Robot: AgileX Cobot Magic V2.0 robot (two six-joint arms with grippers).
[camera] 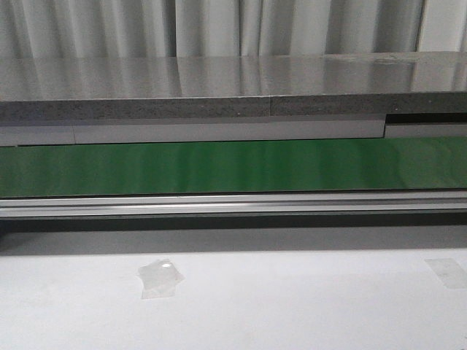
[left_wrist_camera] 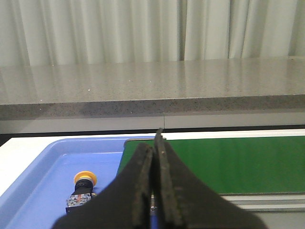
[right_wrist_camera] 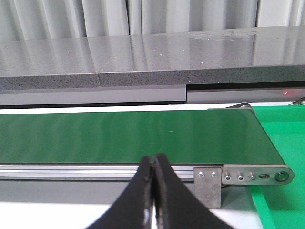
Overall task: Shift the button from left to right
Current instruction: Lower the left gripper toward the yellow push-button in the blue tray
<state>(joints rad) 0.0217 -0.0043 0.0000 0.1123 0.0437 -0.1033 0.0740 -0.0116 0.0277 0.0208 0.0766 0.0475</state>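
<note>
The button (left_wrist_camera: 82, 191), a yellow mushroom cap on a black body with small red and blue marks, lies on its side in a blue tray (left_wrist_camera: 43, 167); it shows only in the left wrist view. My left gripper (left_wrist_camera: 155, 148) is shut and empty, to the right of the button, over the tray's edge by the green conveyor belt (left_wrist_camera: 228, 164). My right gripper (right_wrist_camera: 153, 160) is shut and empty, in front of the belt's (right_wrist_camera: 128, 136) near rail. Neither gripper nor the button shows in the front view.
The green belt (camera: 233, 166) runs across the front view behind an aluminium rail (camera: 233, 204). A grey stone ledge (camera: 233, 87) lies beyond it. A green tray (right_wrist_camera: 281, 143) lies at the belt's right end. Tape patches (camera: 160, 277) mark the white table.
</note>
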